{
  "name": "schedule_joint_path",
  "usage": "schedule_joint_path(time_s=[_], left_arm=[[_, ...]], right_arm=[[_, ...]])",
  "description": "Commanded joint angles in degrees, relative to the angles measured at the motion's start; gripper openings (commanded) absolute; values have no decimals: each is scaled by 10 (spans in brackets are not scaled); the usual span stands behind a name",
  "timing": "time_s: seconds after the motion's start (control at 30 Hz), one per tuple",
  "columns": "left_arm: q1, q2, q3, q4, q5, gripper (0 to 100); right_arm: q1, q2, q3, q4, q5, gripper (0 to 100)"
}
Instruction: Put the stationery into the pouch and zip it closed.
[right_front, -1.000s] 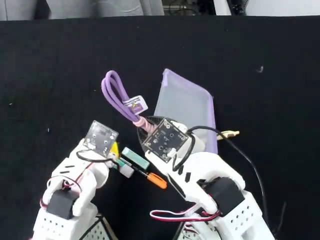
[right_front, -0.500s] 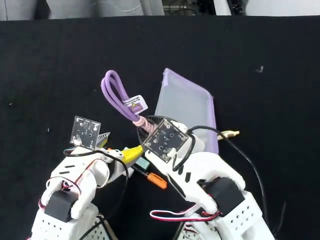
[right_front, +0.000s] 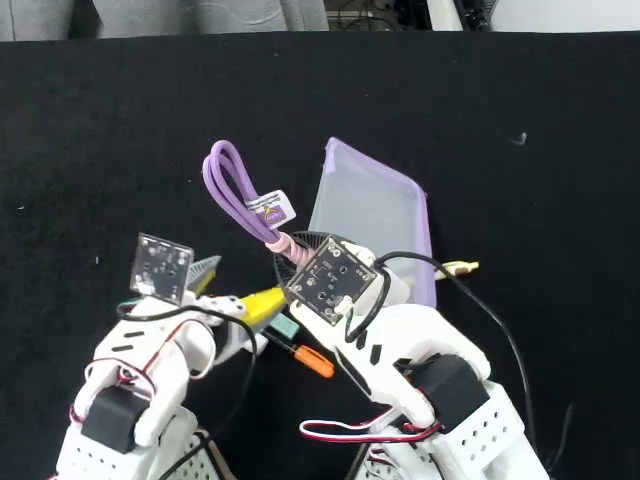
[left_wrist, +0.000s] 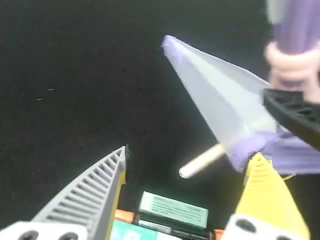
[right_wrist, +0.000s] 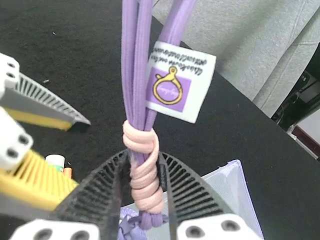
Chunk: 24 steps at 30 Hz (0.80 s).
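The translucent purple pouch (right_front: 370, 212) lies mid-table, its purple strap (right_front: 232, 188) looping up to the left with a white tag (right_front: 272, 210). My right gripper (right_front: 291, 251) is shut on the strap's pink coil (right_wrist: 143, 172) beside the pouch's corner (right_wrist: 236, 197). My left gripper (right_front: 250, 279) stands open, grey and yellow fingers spread above the stationery. A teal eraser (right_front: 286, 325) and an orange pen (right_front: 314, 361) lie below it. In the left wrist view a labelled eraser (left_wrist: 173, 209) sits between the fingers (left_wrist: 97, 192), with a pale stick (left_wrist: 202, 162) poking from under the pouch (left_wrist: 225, 107).
The table is a black cloth (right_front: 520, 110). A pale pencil end (right_front: 461, 268) sticks out on the pouch's right side, near the right arm's black cable (right_front: 495, 315). Both arm bases crowd the front edge.
My left gripper has shifted a little to the right and has opened. The right gripper has kept its hold on the strap without moving.
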Motion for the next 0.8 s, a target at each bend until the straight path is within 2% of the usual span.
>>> schedule_joint_path(time_s=[0.0,0.23,0.47,0.6,0.77], left_arm=[[60,0,-14,-12,2,375],[79,1,3,-29,1,373],[3,1,47,-105,-62,372],[-5,1,91,-144,-98,372],[-1,1,116,-185,-102,372]], right_arm=[[-6,-7,-1,-4,5,15],[-6,-7,0,-3,5,15],[-6,-7,0,11,5,15],[-6,-7,0,11,5,15],[-6,-7,0,11,5,15]])
